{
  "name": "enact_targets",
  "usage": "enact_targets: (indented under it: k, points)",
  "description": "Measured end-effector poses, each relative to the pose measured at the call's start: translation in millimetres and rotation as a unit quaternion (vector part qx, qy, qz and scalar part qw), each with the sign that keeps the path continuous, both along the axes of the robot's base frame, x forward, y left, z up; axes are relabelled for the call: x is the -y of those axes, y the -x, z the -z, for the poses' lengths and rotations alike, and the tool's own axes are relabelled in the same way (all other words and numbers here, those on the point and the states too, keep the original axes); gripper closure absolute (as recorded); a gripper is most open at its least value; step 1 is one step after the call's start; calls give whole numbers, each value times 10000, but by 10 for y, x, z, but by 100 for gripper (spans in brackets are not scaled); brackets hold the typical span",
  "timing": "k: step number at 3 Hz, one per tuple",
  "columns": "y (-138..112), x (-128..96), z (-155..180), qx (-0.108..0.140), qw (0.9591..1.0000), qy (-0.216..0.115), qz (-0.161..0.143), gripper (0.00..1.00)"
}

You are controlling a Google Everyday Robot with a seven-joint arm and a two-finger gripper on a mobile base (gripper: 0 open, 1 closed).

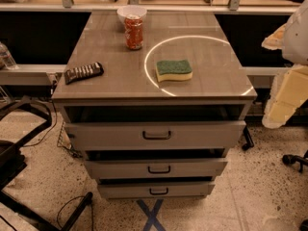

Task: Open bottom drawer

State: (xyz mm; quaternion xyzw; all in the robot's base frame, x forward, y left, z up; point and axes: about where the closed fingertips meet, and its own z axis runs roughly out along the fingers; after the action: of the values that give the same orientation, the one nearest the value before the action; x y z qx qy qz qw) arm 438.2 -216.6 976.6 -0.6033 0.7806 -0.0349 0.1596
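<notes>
bottom drawer (120, 190) is the lowest, narrowest front of the three-drawer cabinet (96, 88). it sits just above the floor, behind the blue tape x (151, 215). a dark gap shows above its front, and we can't tell how far out it sits.

we judge it a rigid panel on rails, so a straight pull toward the camera should move it. its contents are hidden, so the weight is unsure. the front is smooth and flat, with nothing to grip there. take hold at the small dark bar handle (159, 191), centred on the front, gripped mid-bar.

we take the pale white-and-yellow shape at the right edge to be the gripper (288, 95). it is beside the cabinet top and well apart from the handle. it is spread wide open.
</notes>
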Motion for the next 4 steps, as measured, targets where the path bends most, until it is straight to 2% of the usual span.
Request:
enact_targets:
  k: [1, 2, 3, 4]
  points:
    - [0, 0, 0, 1, 10000, 0, 0, 0]
    - [136, -41, 225, 193, 9998, 12, -52, 0]
    - [560, -42, 747, 541, 9979, -192, -314, 0]
    - [697, -136, 1372, 592, 9971, -176, -452, 0]
